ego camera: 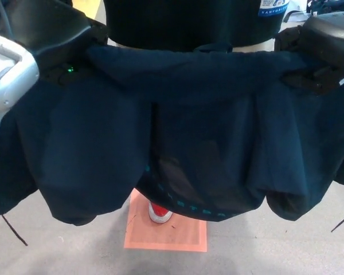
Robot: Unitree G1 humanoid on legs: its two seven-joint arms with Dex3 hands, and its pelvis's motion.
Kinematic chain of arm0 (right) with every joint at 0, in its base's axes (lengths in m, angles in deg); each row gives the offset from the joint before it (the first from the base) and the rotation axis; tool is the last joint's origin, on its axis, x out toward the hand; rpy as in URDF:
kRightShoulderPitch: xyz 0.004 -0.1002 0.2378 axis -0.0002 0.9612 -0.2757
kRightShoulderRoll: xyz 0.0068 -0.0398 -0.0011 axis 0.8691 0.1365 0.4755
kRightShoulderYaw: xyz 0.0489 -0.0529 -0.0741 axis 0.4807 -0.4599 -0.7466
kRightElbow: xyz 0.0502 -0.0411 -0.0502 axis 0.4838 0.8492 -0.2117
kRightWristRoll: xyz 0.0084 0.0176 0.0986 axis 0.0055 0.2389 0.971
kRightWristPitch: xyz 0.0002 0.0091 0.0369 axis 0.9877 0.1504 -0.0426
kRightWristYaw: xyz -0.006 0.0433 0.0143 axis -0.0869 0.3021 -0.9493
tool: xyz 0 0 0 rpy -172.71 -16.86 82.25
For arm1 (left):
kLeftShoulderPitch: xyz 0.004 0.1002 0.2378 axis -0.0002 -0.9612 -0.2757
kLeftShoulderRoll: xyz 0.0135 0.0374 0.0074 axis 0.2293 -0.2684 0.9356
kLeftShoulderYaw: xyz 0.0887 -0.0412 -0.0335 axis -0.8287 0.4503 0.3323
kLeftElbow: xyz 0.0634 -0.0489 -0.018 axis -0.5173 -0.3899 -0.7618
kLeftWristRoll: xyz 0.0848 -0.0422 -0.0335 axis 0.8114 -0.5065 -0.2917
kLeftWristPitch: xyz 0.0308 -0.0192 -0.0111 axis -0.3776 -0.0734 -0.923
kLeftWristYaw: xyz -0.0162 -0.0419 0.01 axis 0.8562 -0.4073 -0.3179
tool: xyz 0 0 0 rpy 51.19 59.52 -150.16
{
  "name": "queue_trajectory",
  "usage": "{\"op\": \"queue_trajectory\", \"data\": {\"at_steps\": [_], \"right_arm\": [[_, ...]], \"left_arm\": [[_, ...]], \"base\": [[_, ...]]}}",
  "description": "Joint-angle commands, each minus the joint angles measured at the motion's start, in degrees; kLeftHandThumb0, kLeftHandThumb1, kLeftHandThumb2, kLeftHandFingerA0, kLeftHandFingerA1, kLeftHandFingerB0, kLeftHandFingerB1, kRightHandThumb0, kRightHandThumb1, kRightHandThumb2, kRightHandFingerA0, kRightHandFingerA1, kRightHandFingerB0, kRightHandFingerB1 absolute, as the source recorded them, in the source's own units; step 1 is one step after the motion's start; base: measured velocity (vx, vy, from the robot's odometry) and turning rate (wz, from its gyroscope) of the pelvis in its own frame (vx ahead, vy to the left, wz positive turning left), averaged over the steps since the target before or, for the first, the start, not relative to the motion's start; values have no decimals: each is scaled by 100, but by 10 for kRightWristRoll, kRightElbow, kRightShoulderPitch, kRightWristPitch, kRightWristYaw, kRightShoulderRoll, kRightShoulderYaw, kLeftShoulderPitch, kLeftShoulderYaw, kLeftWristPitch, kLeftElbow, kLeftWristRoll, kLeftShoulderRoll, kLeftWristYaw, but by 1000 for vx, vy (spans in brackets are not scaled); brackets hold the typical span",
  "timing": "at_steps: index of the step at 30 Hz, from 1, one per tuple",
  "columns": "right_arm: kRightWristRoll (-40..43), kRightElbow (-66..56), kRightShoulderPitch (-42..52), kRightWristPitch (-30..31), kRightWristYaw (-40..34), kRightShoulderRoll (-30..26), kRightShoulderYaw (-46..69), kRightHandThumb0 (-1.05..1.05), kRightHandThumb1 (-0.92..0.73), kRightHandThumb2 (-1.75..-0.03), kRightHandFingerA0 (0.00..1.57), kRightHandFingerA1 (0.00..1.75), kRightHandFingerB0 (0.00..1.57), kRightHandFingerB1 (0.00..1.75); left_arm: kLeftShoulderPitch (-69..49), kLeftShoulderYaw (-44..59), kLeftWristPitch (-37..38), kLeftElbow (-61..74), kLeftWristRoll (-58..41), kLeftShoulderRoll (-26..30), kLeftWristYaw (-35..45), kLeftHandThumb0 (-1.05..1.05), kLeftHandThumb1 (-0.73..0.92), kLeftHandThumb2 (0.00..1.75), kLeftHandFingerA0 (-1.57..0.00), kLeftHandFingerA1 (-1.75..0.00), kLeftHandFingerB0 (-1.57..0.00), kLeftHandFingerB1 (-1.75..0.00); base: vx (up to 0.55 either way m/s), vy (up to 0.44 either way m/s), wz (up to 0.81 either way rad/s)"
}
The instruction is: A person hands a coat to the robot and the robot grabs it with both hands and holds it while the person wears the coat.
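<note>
A dark navy coat (183, 132) hangs spread wide across the head view, its collar edge stretched between my two hands. My left hand (66, 69) is shut on the coat's upper left corner, with a small green light showing beside it. At the upper right, my right hand (312, 71) is shut on the other corner, black fingers (309, 80) pressed over the cloth. A person (189, 23) in a dark top stands just behind the coat, facing it, torso cut off by the top edge. The coat's lining shows teal lettering (178, 200) near the bottom.
An orange square mat (183, 235) lies on the grey floor below the coat, with a red and white shoe (159, 213) on it. Thin black cords (11, 229) dangle at the lower left and lower right.
</note>
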Motion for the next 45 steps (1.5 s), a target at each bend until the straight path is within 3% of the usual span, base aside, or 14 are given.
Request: {"op": "queue_trajectory", "data": {"at_steps": [1,4,5,6,9,13,30,31,32,33,34,39,40,45], "right_arm": [[-75,110,57,-33,-538,128,88,-34,-82,-64,90,167,73,142],[-66,107,49,-23,-565,148,109,-35,-81,-64,88,169,69,136],[-70,102,45,-11,-575,152,115,-34,-80,-69,98,155,83,93],[-73,100,43,-5,-580,154,116,-34,-80,-69,98,155,83,93],[-63,107,30,-2,-594,169,132,-36,-83,-65,95,164,75,140],[-58,122,15,-11,-610,182,138,-40,-82,-72,91,165,76,153],[-69,155,-92,-8,-694,245,160,-40,-85,-66,98,175,70,167],[-66,154,-104,-19,-690,234,166,-34,-85,-66,98,175,72,163],[-64,152,-112,-22,-686,228,171,-37,-88,-67,99,175,76,162],[-64,151,-115,-20,-683,225,175,-37,-88,-67,99,175,76,162],[-65,150,-118,-20,-681,221,177,-40,-84,-73,99,173,87,149],[-67,158,-140,-36,-679,189,190,-36,-84,-69,112,153,98,128],[-69,161,-156,-42,-661,163,193,-37,-86,-72,97,172,81,149],[-79,178,-195,-72,-631,95,194,-37,-88,-67,101,175,74,170]], "left_arm": [[-63,66,1,-184,33,-131,-507,-35,84,68,-82,-173,-64,-153],[-43,86,13,-215,7,-173,-555,-33,87,70,-85,-172,-64,-151],[-30,97,23,-228,-10,-194,-573,-33,88,70,-87,-173,-63,-149],[-24,103,30,-234,-18,-204,-581,-33,88,70,-87,-173,-63,-149],[6,111,39,-257,-29,-230,-603,-32,92,66,-90,-175,-55,-167],[25,103,7,-260,-8,-245,-614,-32,89,65,-88,-175,-54,-165],[89,130,3,-253,-13,-292,-645,-39,86,64,-90,-175,-59,-174],[102,136,20,-251,-11,-276,-658,-43,60,92,-119,-145,-83,-125],[111,140,24,-249,-6,-263,-664,-42,62,95,-121,-145,-86,-125],[116,141,20,-247,-2,-257,-666,-42,62,95,-121,-145,-86,-125],[120,147,28,-246,-9,-254,-661,-32,84,63,-91,-175,-59,-170],[148,168,59,-247,-27,-230,-648,-34,84,64,-91,-175,-61,-169],[178,167,49,-258,-11,-206,-654,-43,64,93,-121,-148,-89,-129],[244,184,69,-285,-18,-153,-637,-34,83,63,-89,-175,-60,-164]], "base": [[0,0,0],[0,0,0],[0,0,0],[0,0,0],[0,0,0],[0,0,0],[0,0,0],[0,0,0],[0,0,0],[0,0,0],[0,0,0],[0,0,0],[0,0,0],[0,0,0]]}}
